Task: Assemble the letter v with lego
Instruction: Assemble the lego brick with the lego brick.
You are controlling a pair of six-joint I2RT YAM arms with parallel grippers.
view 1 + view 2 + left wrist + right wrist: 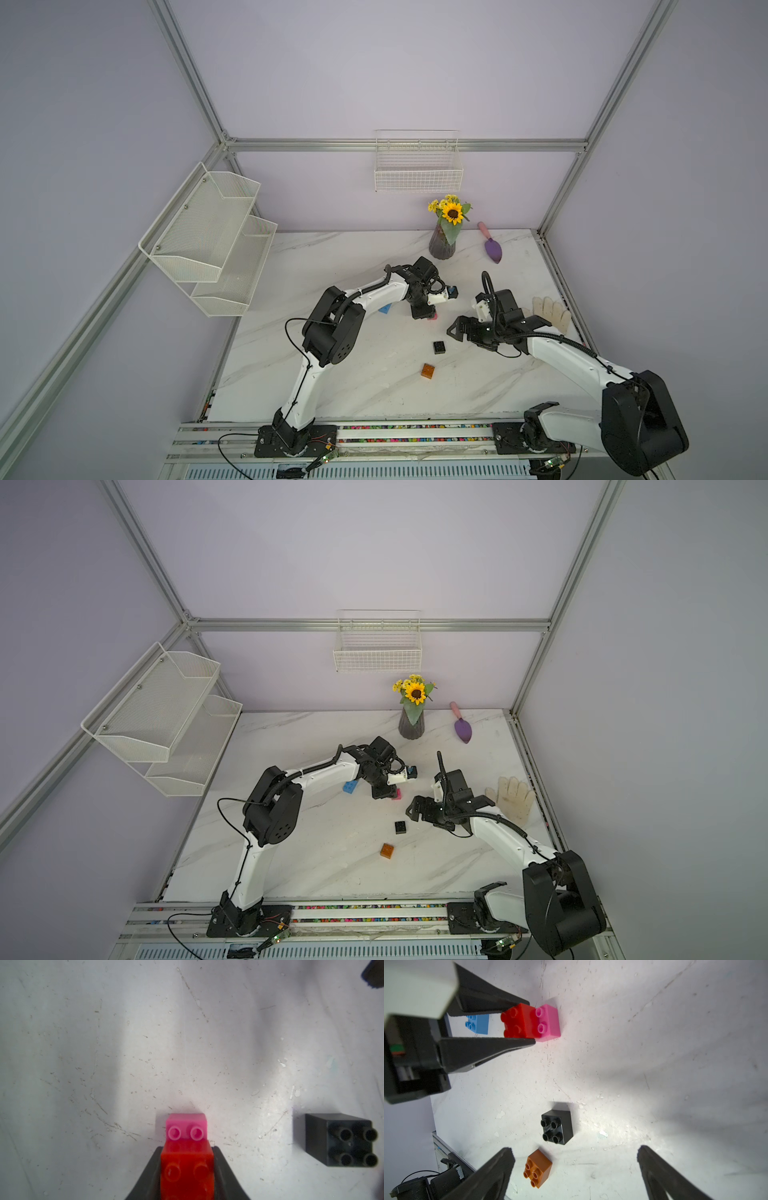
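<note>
1. The left gripper [530, 1023] is pinched on the red brick [517, 1022].
2. This brick is set half over the pink brick [548, 1022], with two pink studs showing, probably to form one stepped arm of the V.
3. The blue brick [477, 1024] lies loose nearby on the table [654, 1043].
4. The right gripper [575, 1159] is spread wide and empty. The black brick [557, 1126] and orange brick [538, 1167] lie unjoined just ahead of it.
</note>
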